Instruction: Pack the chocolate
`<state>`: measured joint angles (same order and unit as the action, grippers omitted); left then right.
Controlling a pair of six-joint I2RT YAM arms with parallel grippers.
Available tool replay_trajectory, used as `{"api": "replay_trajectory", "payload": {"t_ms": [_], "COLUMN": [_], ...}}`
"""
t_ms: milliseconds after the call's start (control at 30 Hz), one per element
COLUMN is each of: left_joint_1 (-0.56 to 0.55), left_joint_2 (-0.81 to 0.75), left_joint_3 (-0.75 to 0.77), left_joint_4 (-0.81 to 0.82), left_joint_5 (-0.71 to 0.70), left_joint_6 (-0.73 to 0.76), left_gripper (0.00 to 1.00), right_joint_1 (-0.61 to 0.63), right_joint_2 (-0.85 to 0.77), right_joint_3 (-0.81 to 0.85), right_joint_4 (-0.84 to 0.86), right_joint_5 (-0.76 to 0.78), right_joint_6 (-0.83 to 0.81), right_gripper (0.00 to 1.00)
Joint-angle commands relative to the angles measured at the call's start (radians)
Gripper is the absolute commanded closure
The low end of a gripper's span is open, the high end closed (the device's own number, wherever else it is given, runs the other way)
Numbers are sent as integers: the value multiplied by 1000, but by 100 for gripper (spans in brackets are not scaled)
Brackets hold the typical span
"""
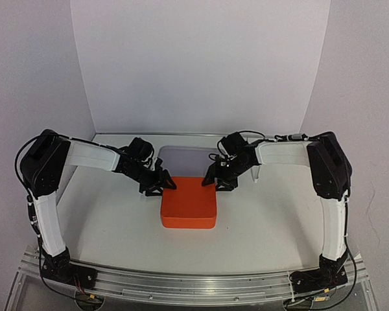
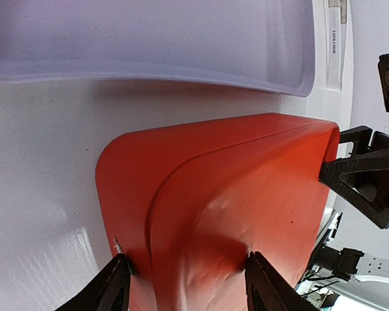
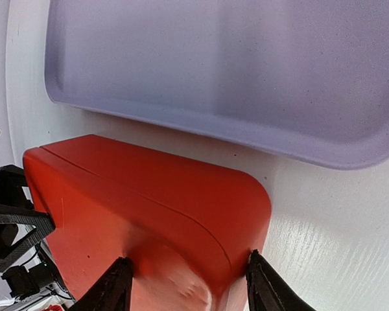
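Observation:
An orange square box with its lid on (image 1: 189, 202) sits mid-table. No chocolate shows in any view. My left gripper (image 1: 161, 186) is at the box's far left corner. In the left wrist view its jaws stand wide apart (image 2: 185, 259), one fingertip (image 2: 120, 269) at the box's side edge and the other on the lid (image 2: 246, 188). My right gripper (image 1: 219, 183) is at the far right corner. In the right wrist view (image 3: 188, 262) it is open the same way across the box (image 3: 149, 207), one fingertip (image 3: 259, 272) at the corner edge.
A pale lavender tray (image 1: 185, 157) lies just behind the box; it also shows in the left wrist view (image 2: 149, 39) and the right wrist view (image 3: 214, 65). A white printed strip (image 2: 336, 39) lies beside the tray's right end. White walls enclose the back and sides.

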<state>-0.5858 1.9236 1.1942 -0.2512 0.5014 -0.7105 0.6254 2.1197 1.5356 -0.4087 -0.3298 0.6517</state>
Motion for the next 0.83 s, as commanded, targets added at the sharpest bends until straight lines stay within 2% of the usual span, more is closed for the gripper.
{"api": "replay_trajectory", "payload": {"t_ms": [0, 100, 167, 200, 300, 433, 533, 600, 800], "left_joint_1": [-4, -1, 4, 7, 14, 84, 182, 216, 227], "left_joint_2": [-48, -78, -121, -149, -266, -408, -505, -557, -638], "left_joint_3": [-5, 57, 90, 103, 111, 77, 8, -35, -118], "left_joint_4": [-53, -125, -176, -194, -253, -335, -343, -336, -289], "left_joint_5": [-79, -169, -241, -274, -435, -641, -673, -678, -691], "left_joint_6": [-6, 14, 22, 24, 18, 1, -10, -18, -31], "left_gripper": [36, 20, 9, 1, 0, 0, 0, 0, 0], "right_joint_1": [14, 11, 6, 3, -3, -10, -11, -11, -11], "right_joint_2": [-10, -92, -165, -212, -349, -527, -648, -708, -767], "right_joint_3": [17, -20, -50, -73, -148, -275, -359, -403, -467], "right_joint_4": [18, -6, -23, -29, -46, -76, -87, -88, -88], "right_joint_5": [-6, 94, 171, 199, 327, 592, 750, 793, 842], "right_joint_6": [-7, -7, -17, -23, -43, -59, -86, -86, -99], "right_gripper": [39, 30, 11, 9, 7, 5, 4, 4, 3]}}
